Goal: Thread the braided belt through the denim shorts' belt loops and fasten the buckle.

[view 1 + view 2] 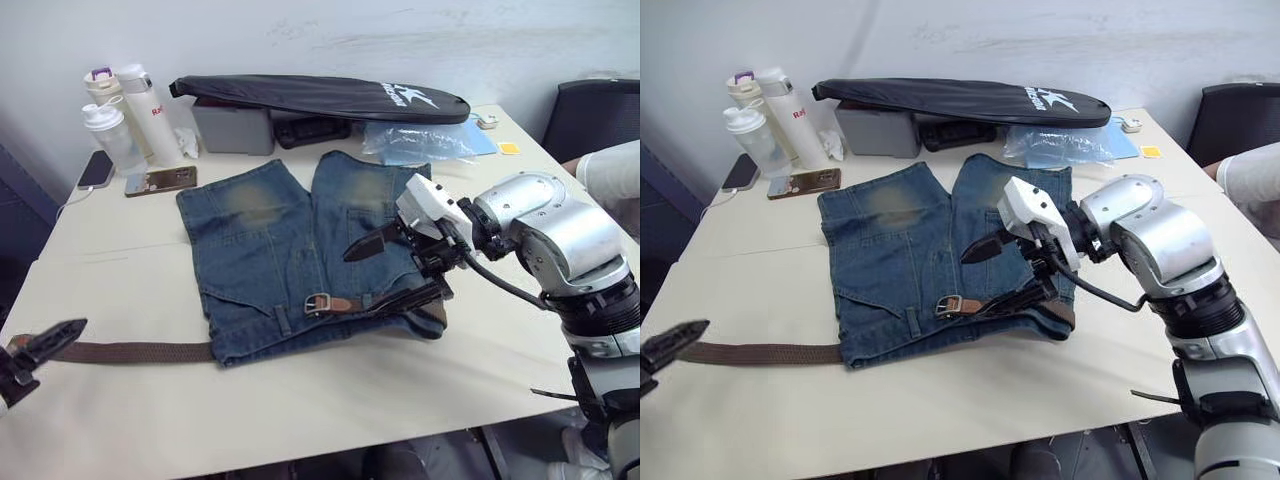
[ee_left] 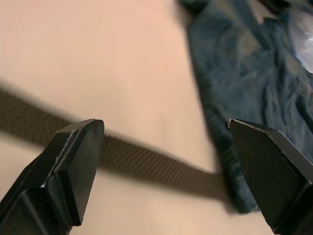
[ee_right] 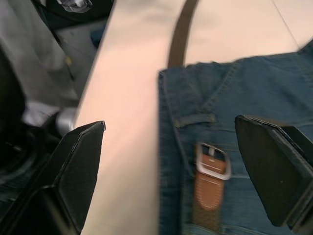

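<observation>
Nearest, the left gripper (image 1: 45, 345) hangs with fingers spread wide and empty over the free tail of the braided belt (image 1: 130, 351), which lies flat on the surface (image 1: 330, 410) and runs out from the left edge of the denim shorts (image 1: 270, 260). Further in, the right gripper (image 1: 1005, 270) is likewise wide open and holding nothing, poised above the waistband where the buckle (image 1: 318, 304) and tan end rest beside one of the belt loops (image 3: 195, 120). Judged limp, light and rough-woven, the strap should grip well but sag, so best taken near its tip, pinching across the width.
</observation>
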Controlling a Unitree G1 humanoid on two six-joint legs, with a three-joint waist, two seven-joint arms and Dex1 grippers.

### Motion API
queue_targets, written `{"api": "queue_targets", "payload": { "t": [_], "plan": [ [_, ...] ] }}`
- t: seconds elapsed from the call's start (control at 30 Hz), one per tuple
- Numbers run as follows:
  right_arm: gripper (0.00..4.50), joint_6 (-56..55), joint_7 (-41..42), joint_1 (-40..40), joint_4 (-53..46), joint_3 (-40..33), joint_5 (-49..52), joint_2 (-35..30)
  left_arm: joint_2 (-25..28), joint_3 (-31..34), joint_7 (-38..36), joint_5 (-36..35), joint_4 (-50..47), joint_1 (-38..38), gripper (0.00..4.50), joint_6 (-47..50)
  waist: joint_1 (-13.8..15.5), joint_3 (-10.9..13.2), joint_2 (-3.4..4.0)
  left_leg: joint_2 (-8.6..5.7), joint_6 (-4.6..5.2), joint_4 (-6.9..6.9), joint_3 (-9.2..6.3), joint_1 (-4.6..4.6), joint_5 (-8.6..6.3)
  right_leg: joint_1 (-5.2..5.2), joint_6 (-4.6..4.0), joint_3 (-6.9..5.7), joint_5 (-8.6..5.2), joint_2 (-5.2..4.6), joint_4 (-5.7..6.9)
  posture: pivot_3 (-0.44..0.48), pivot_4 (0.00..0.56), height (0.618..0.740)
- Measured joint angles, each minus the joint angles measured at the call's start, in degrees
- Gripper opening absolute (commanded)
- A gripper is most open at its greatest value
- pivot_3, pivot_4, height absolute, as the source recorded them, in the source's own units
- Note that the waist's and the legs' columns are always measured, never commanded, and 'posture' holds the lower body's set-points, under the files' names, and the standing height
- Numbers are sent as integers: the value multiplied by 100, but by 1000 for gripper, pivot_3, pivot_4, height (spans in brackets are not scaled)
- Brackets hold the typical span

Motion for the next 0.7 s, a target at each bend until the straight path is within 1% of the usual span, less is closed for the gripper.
{"api": "queue_targets", "payload": {
  "t": [0.03,0.1,0.13,0.17,0.23,0.33,0.47,0.53,0.63,0.7],
  "plan": [
    [4500,-1,-57,-33,58,-11,-34,46,-74,59,93,-27,164,-11,4476,1,5,3,-1,2,-60,-10,-3,6,-1,-4,5,-3,-1,-3,1,0,150,622],
    [4500,-1,-158,-52,98,-51,-41,117,-170,152,266,-56,460,-78,4476,1,31,9,0,2,-106,-24,-9,17,0,-9,22,-7,2,-4,-14,0,150,622],
    [4500,-1,-191,-53,98,-66,-44,120,-198,197,338,-73,603,-138,4476,1,41,9,0,1,-113,-32,-9,16,1,-6,26,-7,4,-5,-14,0,150,622],
    [4500,-1,-240,-53,95,-88,-66,119,-217,224,429,-102,806,-208,4476,1,44,9,-1,0,-119,-32,-7,17,3,-3,50,-7,17,-7,-12,0,150,622],
    [4500,1,-321,-52,86,-104,-107,100,-290,242,571,-142,1118,-260,4476,-4,21,7,0,-1,-130,-46,2,13,9,4,123,-10,57,-9,-8,0,150,622],
    [4500,13,-437,-41,75,-123,-160,6,-376,252,709,-297,1459,-345,4476,-21,-2,7,-3,-4,-139,-59,1,14,16,2,131,-23,61,-12,-14,0,150,622],
    [4500,47,-611,-24,-51,-202,-165,-13,-290,422,1121,-484,2211,-834,4476,-33,22,5,7,-2,-161,-68,-2,19,34,-2,143,-33,58,-12,-42,0,150,622],
    [4500,47,-664,-3,-96,-223,-166,-48,-172,183,1226,-874,2381,-679,4476,-99,17,5,7,4,-168,-73,-1,18,37,0,165,-33,54,-12,-47,0,150,622],
    [4500,56,-778,69,-105,-301,-217,-145,33,-508,1236,-1854,2403,-117,4476,-154,4,1,16,3,-183,-72,-1,21,33,-4,165,-23,54,-18,-33,0,150,622],
    [4500,151,-799,125,-133,-313,-212,-201,179,-820,1247,-2310,2406,195,4476,-163,-1,1,18,2,-190,-69,-1,21,27,-5,165,-23,54,-18,-55,0,150,622]
  ]
}}
